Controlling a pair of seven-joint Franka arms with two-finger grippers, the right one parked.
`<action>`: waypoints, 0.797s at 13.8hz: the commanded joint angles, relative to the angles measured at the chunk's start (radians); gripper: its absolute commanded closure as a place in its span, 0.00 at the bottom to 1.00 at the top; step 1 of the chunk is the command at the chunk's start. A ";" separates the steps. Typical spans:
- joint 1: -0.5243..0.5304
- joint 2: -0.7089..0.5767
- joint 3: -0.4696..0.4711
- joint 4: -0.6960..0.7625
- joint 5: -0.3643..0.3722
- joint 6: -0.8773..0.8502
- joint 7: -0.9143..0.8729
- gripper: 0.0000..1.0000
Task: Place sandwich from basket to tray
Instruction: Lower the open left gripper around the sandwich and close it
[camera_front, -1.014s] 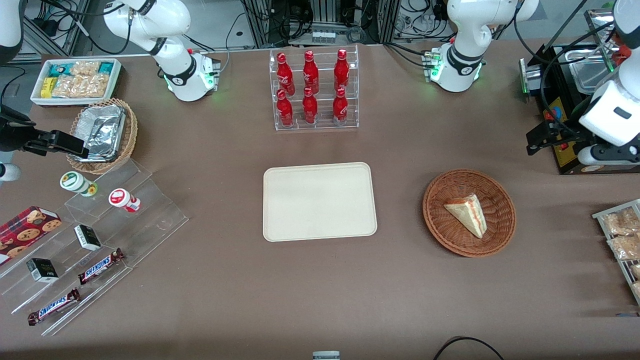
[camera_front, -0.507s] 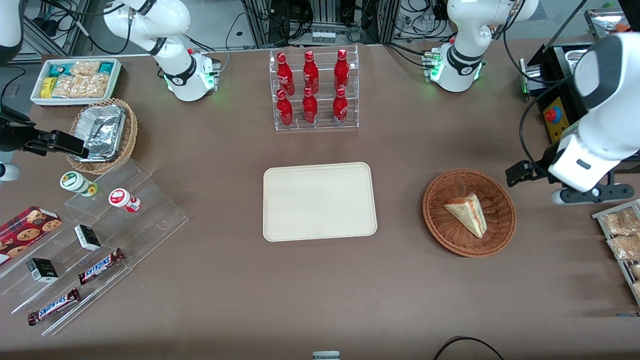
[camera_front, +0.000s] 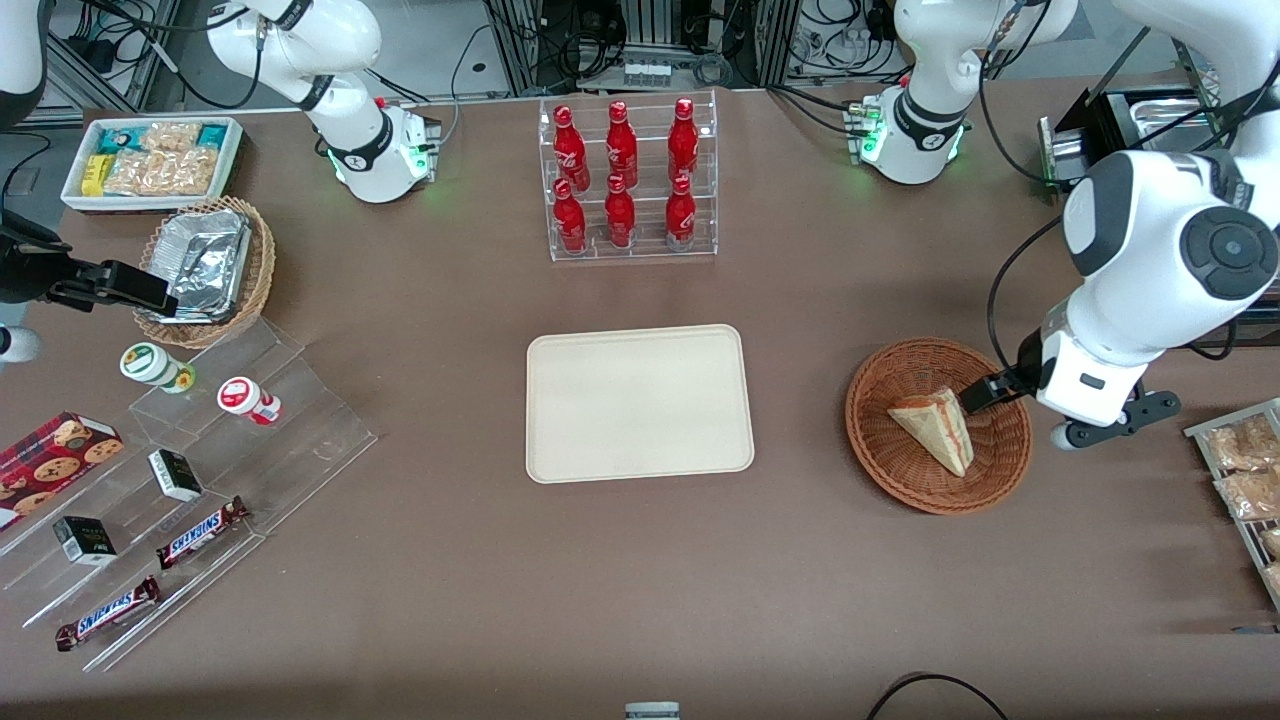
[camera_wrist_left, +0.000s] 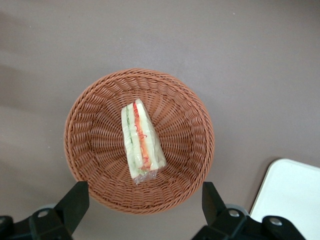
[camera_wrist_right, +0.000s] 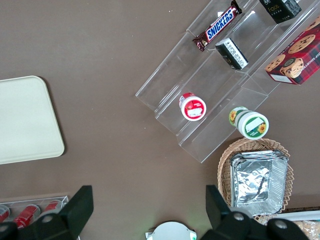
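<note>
Wicker, reddish-brown and round, the basket (camera_front: 938, 427) sits on the brown surface (camera_front: 640, 580) toward the working arm's end, well apart from the cream tray (camera_front: 639, 403). We see the sandwich (camera_front: 934, 428) lying in it, filling edge showing. Our end effector (camera_wrist_left: 145, 205) hangs above the basket with its fingers (camera_wrist_left: 75, 202) spread wide, holding nothing and wider than the sandwich (camera_wrist_left: 140, 141).
</note>
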 joint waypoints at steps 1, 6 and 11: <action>-0.005 0.006 0.002 -0.082 0.007 0.109 -0.092 0.00; 0.006 -0.002 0.007 -0.283 0.006 0.342 -0.150 0.00; 0.006 0.017 0.007 -0.366 0.006 0.456 -0.189 0.00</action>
